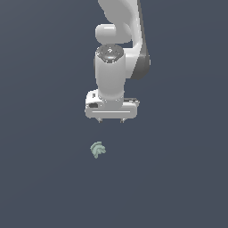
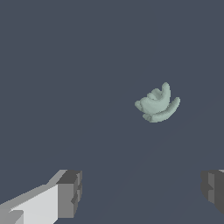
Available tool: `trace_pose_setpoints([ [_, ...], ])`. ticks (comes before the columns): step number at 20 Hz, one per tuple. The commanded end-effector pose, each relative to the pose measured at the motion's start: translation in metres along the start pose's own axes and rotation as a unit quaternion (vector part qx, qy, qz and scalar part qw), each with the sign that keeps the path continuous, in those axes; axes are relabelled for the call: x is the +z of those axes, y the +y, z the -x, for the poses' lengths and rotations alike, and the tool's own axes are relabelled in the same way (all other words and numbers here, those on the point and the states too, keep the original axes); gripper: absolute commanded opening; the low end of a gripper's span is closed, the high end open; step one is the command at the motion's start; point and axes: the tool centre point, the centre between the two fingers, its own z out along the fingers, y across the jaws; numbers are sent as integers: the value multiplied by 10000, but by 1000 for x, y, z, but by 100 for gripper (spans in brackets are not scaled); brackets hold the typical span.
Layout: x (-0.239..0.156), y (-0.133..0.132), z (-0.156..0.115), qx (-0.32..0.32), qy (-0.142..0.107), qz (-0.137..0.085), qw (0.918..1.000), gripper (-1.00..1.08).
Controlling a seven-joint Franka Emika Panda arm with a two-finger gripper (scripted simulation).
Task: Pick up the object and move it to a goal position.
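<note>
The exterior view showed the white Panda arm (image 1: 116, 53) reaching down from the top of the frame, its gripper (image 1: 111, 120) pointed straight at a flat, dark slate-blue floor (image 1: 40, 178). Only the very tips of the two fingers poked out beneath the broad white hand, and they stood well apart from each other, nothing between them. The object (image 1: 97, 149), a tiny pale grey-green lump with curved ridged lobes like a little shell, lay on the floor below the gripper in that picture and slightly toward the exterior view's left. It was clear of the fingers, not touched by either one, and far smaller than the hand above it.

From the wrist view the same lump (image 2: 157, 105) showed larger, its lobes fanned out in an arc, resting alone on the dark surface. Both fingertips appeared at the edge of that picture, one dark grey pad (image 2: 70, 194) on its white finger and the other grey pad (image 2: 214, 188) only partly in frame, with a wide open gap between them. The object sat away from that gap, not between the pads.
</note>
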Motion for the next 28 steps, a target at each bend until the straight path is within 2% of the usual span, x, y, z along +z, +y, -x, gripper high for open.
trace_pose_setpoints([
  [1,0,0,0,0,0,0,10000,100],
  [12,-18,-11,-9,-286,195,44,9994,100],
  [20,-13,-8,-11,-375,173,47,9991,100],
  [28,4,4,-22,-818,119,63,9966,100],
])
